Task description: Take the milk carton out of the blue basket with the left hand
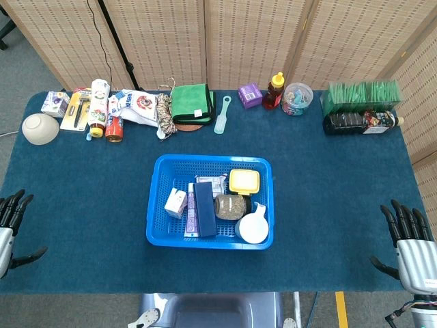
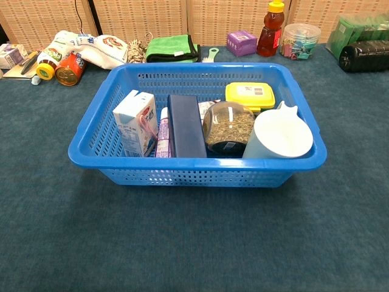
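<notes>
A small white milk carton (image 1: pixel 176 203) (image 2: pixel 137 123) stands upright at the left end of the blue basket (image 1: pixel 158 174) (image 2: pixel 91 155), against its left wall. My left hand (image 1: pixel 9 227) hovers at the table's far left edge, fingers spread, holding nothing, well away from the basket. At the far right edge my right hand (image 1: pixel 412 244) is likewise spread and empty. Neither hand shows in the chest view.
The basket also holds a dark blue box (image 2: pixel 185 125), a glass jar (image 2: pixel 228 126), a yellow tub (image 2: pixel 250 95) and a white cup (image 2: pixel 279 137). Along the back edge lie a bowl (image 1: pixel 40 128), cans, a green cloth (image 1: pixel 192 102), a honey bottle (image 1: pixel 274 91) and a dark bottle (image 1: pixel 358 121).
</notes>
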Controlling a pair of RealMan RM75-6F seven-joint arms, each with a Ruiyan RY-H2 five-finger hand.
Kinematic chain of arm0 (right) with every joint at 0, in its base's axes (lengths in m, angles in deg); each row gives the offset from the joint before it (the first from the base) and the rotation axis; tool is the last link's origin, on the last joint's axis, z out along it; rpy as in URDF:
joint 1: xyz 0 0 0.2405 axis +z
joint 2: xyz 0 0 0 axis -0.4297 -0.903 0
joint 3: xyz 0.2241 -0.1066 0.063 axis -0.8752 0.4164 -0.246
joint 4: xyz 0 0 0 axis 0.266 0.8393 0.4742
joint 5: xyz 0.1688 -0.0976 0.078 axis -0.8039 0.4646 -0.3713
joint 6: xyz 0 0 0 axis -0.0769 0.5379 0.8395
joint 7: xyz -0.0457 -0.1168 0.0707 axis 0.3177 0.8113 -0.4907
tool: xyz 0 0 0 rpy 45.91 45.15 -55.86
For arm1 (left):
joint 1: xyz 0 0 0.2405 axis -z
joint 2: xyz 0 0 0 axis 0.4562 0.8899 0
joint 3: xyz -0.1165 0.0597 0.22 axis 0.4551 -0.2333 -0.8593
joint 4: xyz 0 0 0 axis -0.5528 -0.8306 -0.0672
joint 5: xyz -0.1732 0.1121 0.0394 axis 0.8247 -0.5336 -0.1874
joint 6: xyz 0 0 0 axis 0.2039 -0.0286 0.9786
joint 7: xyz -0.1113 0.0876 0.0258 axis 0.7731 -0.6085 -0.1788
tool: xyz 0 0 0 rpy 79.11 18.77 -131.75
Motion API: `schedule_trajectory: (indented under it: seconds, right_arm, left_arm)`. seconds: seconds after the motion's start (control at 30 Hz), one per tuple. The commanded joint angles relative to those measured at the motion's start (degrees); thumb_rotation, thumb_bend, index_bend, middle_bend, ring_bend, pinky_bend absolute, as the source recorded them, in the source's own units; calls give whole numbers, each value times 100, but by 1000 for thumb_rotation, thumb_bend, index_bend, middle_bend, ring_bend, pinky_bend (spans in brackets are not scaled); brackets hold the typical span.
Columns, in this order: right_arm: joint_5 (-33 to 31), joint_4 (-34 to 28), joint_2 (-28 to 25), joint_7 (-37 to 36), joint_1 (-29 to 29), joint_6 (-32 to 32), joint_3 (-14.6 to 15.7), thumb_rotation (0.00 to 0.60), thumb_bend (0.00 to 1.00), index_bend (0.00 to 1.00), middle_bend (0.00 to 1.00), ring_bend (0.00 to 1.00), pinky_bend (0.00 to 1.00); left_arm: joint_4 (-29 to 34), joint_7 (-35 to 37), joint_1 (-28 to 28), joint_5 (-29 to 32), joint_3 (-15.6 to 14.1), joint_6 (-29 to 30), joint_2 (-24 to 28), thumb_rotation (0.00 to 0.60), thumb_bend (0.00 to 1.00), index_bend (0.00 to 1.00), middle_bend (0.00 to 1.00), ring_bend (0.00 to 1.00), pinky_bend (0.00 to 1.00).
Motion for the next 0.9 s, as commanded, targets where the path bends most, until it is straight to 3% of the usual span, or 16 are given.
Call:
schedule_trajectory:
  seconds: [0.03,0.27,0.4,0.67,0.9]
  right_arm:
    - [8,-2,-3,-2,2,-10,7,600,0,0,0,0,0]
    - [32,-21,-8,-9,7,-32,22,600,0,0,0,0,0]
    - [17,-37,-23,-58,29,-62,6,600,0,0,0,0,0]
    - [70,-68,-52,-125,86,-134,8,600,0,0,0,0,0]
    - [-29,-69,-72,-192,149,-273,-14,600,0,0,0,0,0]
  left_arm:
    - [-4,6,3,8,5,-7,-2,600,0,0,0,0,0]
    - [-55,149,36,-89,2,-17,5,600,0,0,0,0,0]
    - [27,241,224,-153,-9,-320,97,600,0,0,0,0,0]
    - [732,179,949,-802,60,-1081,623,600,0,0,0,0,0]
    - [1493,-417,1649,-838,412,-1798,675,600,0,0,0,0,0]
